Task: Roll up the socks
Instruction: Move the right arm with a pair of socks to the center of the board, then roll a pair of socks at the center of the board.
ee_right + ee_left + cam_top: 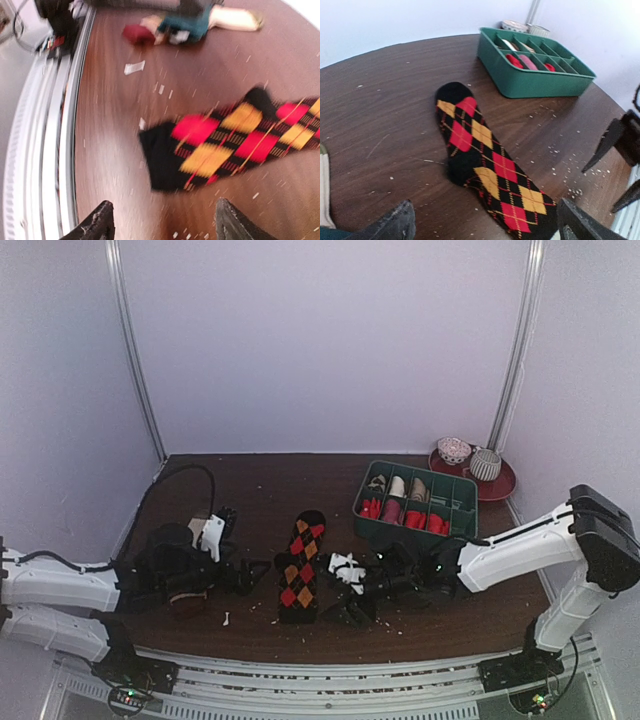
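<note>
Found the argyle sock (301, 565) lying flat at full length on the worktop (250, 490), between the two arms, with no fold or roll begun. Noted the teal and cream sock (139, 34) bunched close by the left arm, partly hidden. Observed the left gripper (487, 225) spread wide at the argyle sock's near end, holding nothing. Observed the right gripper (167, 222) parted and empty, just beside that same end. Judged the task barely started, with both socks left to roll.
</note>
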